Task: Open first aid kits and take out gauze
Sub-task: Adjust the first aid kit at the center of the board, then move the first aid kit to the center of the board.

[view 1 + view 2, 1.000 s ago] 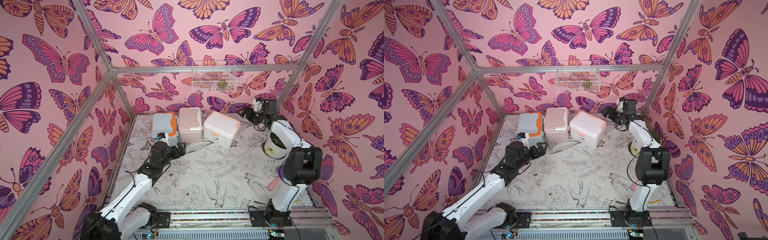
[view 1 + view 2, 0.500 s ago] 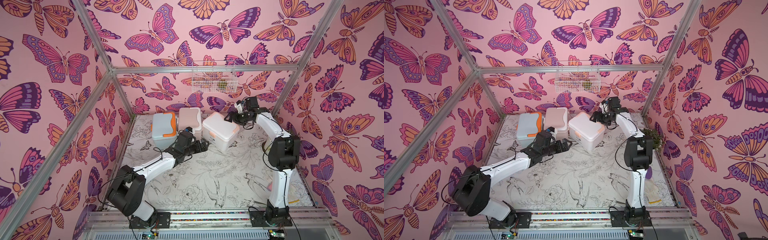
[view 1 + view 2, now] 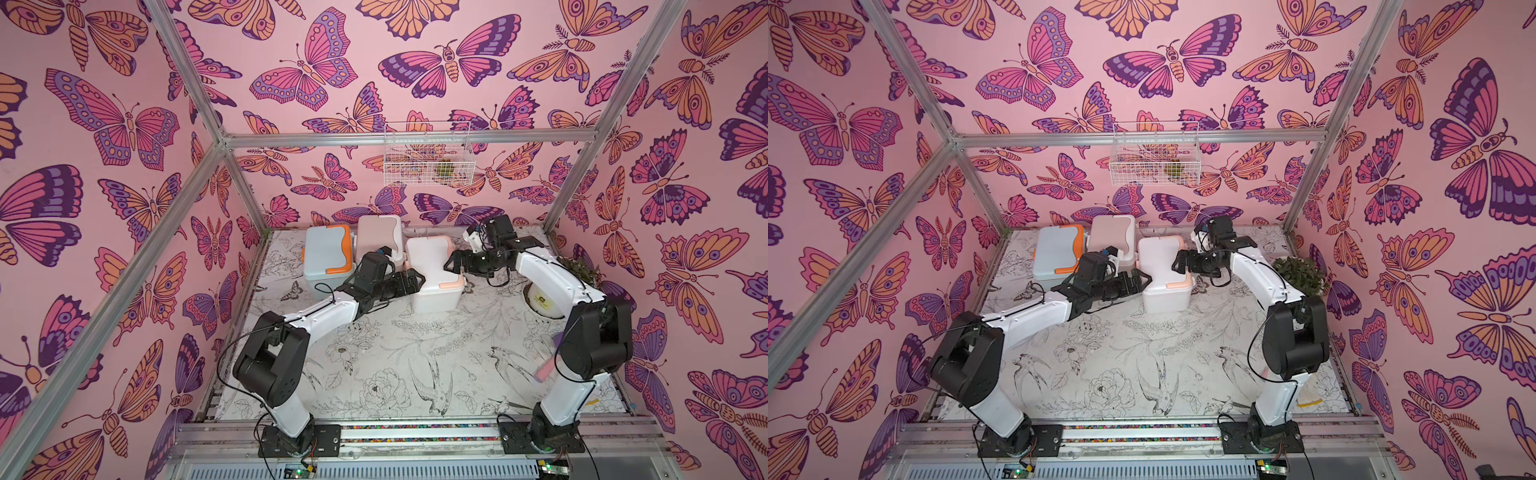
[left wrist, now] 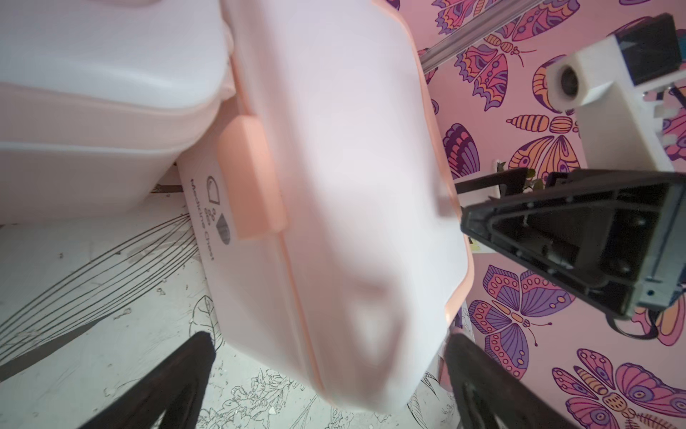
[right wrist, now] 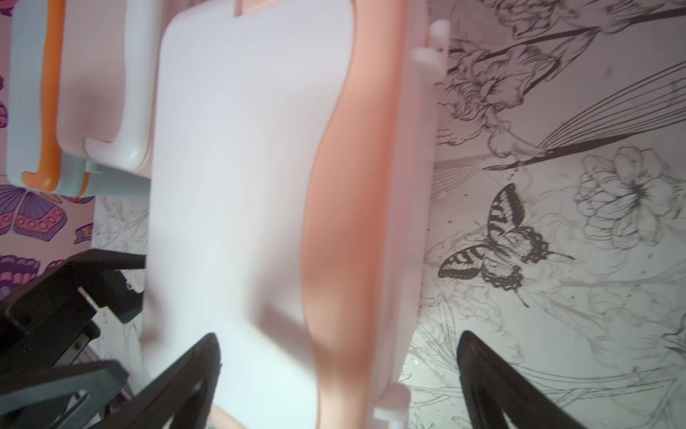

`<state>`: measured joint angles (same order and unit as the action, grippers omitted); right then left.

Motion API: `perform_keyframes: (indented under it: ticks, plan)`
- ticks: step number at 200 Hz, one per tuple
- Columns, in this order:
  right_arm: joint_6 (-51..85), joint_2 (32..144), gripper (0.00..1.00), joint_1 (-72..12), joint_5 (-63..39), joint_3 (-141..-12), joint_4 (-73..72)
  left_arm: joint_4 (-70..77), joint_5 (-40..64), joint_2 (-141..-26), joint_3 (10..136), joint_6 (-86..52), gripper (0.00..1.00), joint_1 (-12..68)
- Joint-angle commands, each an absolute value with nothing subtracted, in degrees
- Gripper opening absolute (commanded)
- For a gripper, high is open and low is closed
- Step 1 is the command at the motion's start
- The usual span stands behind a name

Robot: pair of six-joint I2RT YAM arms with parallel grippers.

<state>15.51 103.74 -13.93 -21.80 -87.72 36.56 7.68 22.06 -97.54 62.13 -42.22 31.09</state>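
Between left end effector (image 3: 417, 277) and right end effector (image 3: 452, 262), both spread wide and empty, centre white kit (image 3: 428, 262); brace base, then lift peach latch (image 4: 252, 178) squarely.

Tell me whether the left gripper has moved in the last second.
Yes. The left gripper went from in front of the blue-grey case across to the white case.

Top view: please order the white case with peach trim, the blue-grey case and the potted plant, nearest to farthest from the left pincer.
From the left pincer, in a top view:
1. white case with peach trim: right at its tips.
2. blue-grey case: left end of the row.
3. potted plant: by the right wall.
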Motion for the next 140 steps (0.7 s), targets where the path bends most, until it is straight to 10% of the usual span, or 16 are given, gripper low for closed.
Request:
perform_keyframes:
  ticks: [1, 140]
  plan:
    - [18.15, 107.79, 0.99, -13.71, -17.89, -91.07, 34.01, 9.96, 28.86, -99.37, 64.5, -43.38, 1.0, 31.25]
    - [25.47, 83.85, 0.98, -24.96, -18.21, -62.71, 31.95, 16.92, 32.83, -89.78, 52.38, -48.85, 0.88, 42.72]
